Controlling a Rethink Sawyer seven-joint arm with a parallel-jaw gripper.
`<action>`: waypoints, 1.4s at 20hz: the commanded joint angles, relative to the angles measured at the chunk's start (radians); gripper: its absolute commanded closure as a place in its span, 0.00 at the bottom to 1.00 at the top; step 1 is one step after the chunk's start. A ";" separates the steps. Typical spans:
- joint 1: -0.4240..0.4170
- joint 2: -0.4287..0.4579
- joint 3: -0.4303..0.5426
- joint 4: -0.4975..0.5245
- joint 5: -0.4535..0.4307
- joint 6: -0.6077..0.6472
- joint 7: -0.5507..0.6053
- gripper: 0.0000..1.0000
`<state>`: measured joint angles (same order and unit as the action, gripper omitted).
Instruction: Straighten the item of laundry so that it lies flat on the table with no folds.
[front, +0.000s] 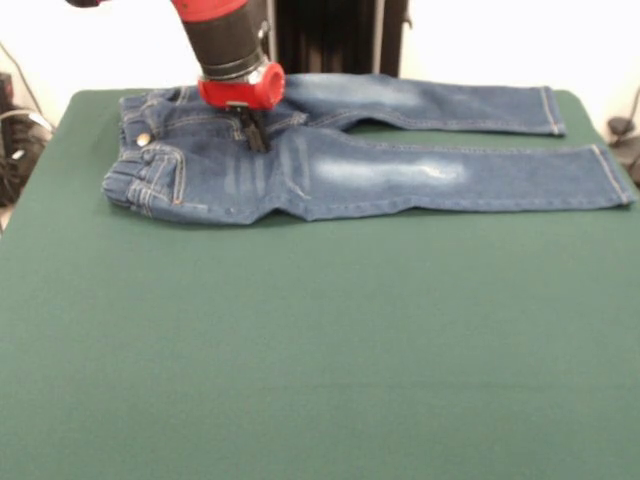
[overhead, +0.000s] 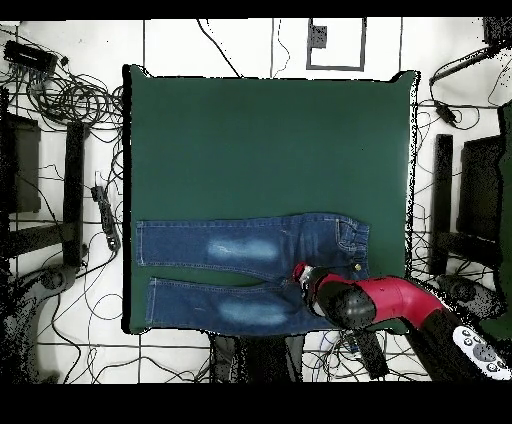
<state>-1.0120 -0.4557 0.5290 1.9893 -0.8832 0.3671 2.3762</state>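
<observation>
Both legs of the jeans lay spread across the table at upper frame, gripper pressed on the crotch, its opening impossible to tell.

No text, label, brand, number or sign can be read on anything here.

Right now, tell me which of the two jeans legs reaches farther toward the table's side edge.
The leg nearer the front camera, on the blue denim jeans; its cuff nearly meets the dark green table's edge. The other leg, by the robot's base, ends shorter.
</observation>
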 joint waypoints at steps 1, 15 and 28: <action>-0.004 0.035 0.087 -0.157 -0.064 0.140 -0.373 1.00; -0.131 -0.084 0.182 -0.164 -0.024 0.324 -0.584 1.00; -0.155 -0.138 0.159 -0.108 -0.056 0.251 -0.540 1.00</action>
<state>-1.2195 -0.6006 0.6381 1.9231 -0.8933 0.6133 2.0663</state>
